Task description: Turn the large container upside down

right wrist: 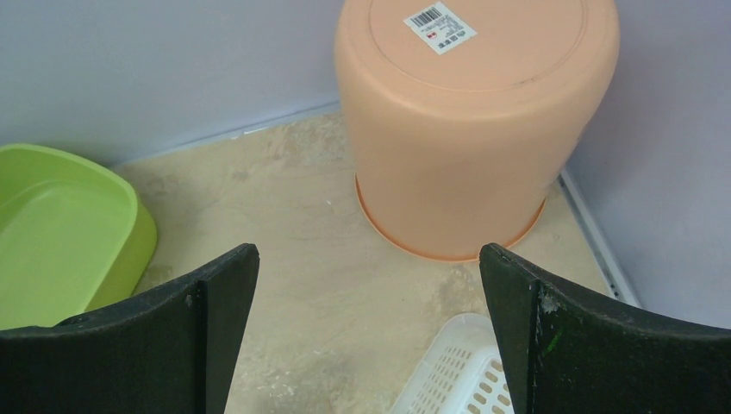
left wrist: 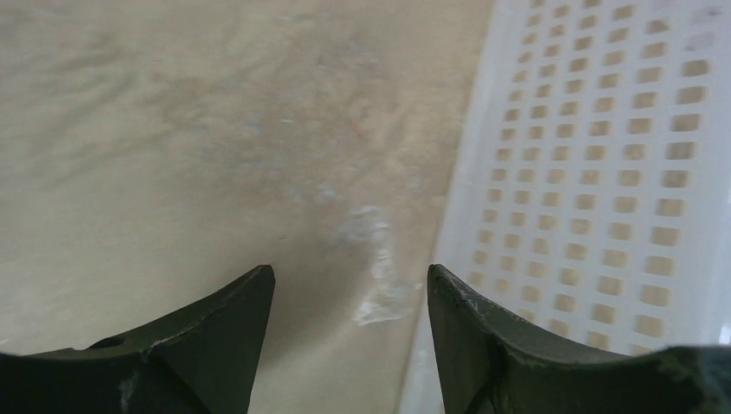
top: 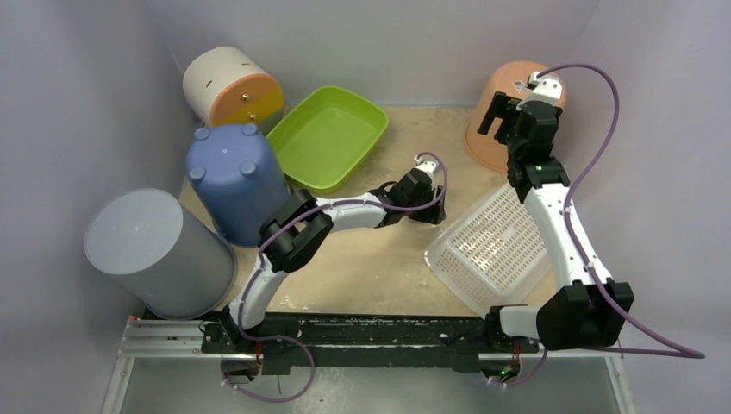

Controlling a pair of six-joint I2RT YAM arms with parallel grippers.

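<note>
Left fingers (left wrist: 215, 345) and right fingers (right wrist: 198, 336) gape empty; barcode sticker (right wrist: 440, 28) on peach bucket (right wrist: 465, 147) unreadable.

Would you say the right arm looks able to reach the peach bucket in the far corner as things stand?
Probably yes. The right gripper is open and faces the peach bucket head-on, with bare table and a corner of the white basket showing between them.

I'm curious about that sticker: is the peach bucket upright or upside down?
Upside down. The peach bucket rests rim-down on the table, its closed base with the barcode sticker facing up.
</note>
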